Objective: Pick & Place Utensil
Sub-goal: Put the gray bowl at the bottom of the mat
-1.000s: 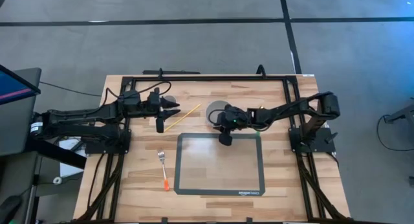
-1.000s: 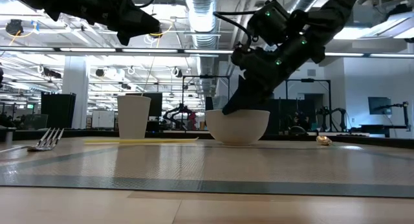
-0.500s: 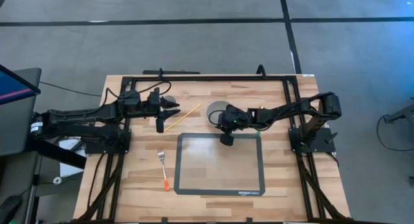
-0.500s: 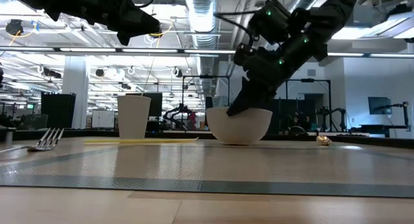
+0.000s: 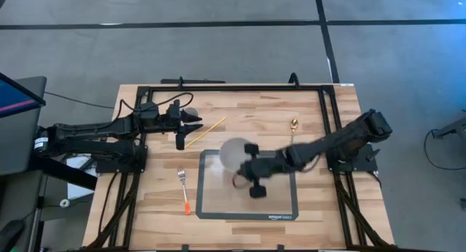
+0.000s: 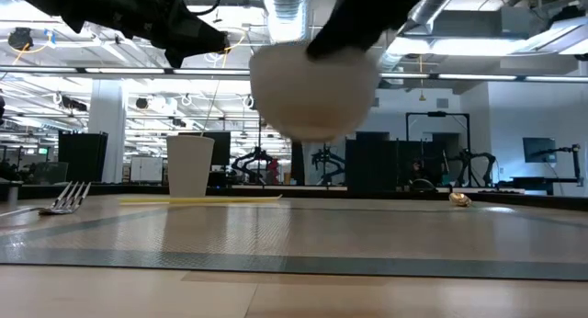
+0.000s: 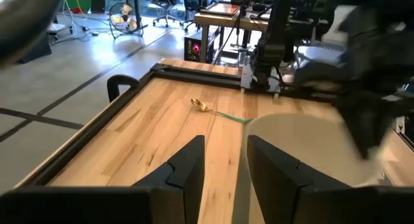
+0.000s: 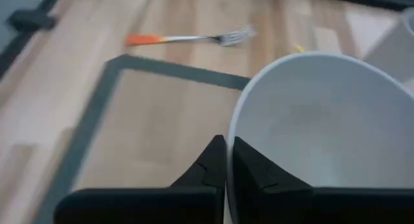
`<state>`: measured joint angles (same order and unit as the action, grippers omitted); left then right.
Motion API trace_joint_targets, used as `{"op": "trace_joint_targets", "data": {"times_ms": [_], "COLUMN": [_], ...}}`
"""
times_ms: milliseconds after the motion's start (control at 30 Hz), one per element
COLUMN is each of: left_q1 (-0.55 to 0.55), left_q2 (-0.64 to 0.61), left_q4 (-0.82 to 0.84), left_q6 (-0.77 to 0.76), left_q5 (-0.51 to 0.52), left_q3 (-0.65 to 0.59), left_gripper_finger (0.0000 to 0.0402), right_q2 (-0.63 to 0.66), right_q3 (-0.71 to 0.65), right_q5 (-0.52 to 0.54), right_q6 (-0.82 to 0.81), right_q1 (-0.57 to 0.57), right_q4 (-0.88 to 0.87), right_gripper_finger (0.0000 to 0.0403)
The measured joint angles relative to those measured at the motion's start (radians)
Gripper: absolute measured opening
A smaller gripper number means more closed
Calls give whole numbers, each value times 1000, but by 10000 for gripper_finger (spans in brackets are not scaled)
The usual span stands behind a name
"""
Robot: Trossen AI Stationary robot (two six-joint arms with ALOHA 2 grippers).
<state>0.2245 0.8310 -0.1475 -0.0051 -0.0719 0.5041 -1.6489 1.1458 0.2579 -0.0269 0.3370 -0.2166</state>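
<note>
A: Where's the bowl?
B: The white bowl (image 5: 237, 156) hangs over the mat (image 5: 280, 205), right gripper (image 8: 226, 160) pinching its rim.
A: And the utensil?
B: The fork (image 5: 184, 190) lies left of the mat. The left gripper (image 5: 195, 124) hovers spread, near the cup (image 6: 189, 165).

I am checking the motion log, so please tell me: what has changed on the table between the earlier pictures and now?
The right gripper, shut on the rim of the white bowl, lifted it off the wood at the far side and carried it toward the near side, over the mat. This uncovered a gold spoon. The left gripper, open, the cup, chopstick and fork stayed as they were.
</note>
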Motion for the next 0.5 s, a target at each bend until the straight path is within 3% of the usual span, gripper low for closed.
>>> {"op": "trace_joint_targets", "data": {"times_ms": [100, 233, 500], "left_q1": [0, 0, 0], "left_q2": [0, 0, 0], "left_q4": [-4, -13, -25], "left_q6": [0, 0, 0], "left_q5": [15, 23, 23], "left_q3": [-8, -9, -9], "left_gripper_finger": [118, 118, 118], "right_q2": [-24, -63, -205], "right_q3": [27, 27, 26], "right_q5": [63, 138, 189], "right_q6": [-16, -167, -208], "right_q1": [100, 197, 285], "right_q4": [31, 46, 76], "right_gripper_finger": [6, 3, 2]}}
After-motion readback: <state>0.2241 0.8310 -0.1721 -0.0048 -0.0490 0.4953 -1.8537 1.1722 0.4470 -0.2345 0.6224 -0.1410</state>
